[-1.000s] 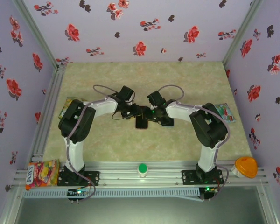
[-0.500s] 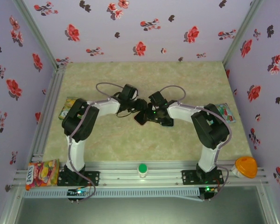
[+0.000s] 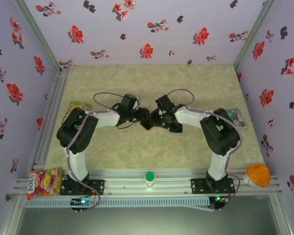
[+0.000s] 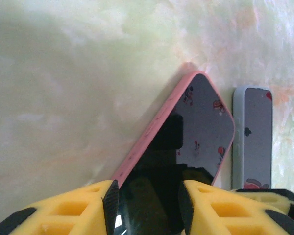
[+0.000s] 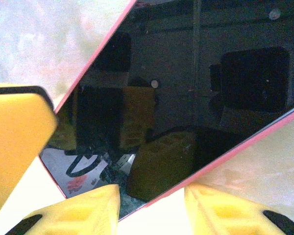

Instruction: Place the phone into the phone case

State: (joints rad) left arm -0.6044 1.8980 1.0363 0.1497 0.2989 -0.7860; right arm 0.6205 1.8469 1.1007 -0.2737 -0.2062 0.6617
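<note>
The left arm (image 3: 105,117) has swung its elbow outward. The black glossy-screened phone (image 4: 196,132), which lay a little nearer the bases a second ago, now sits tucked between the two wrists at the middle of the pale marbled table (image 4: 63,98). A pink rubbery phone case (image 4: 154,127) rims the screen along every edge in sight, so the phone looks seated, or nearly so. The left gripper (image 4: 147,198) hangs over its near end, jaws moderately parted and closed on nothing. The right gripper (image 5: 152,203) straddles a corner, jaws likewise apart. A pale grey slab (image 4: 252,137) lies just beside the case. What remains, I judge, is pressing the corners fully home
</note>
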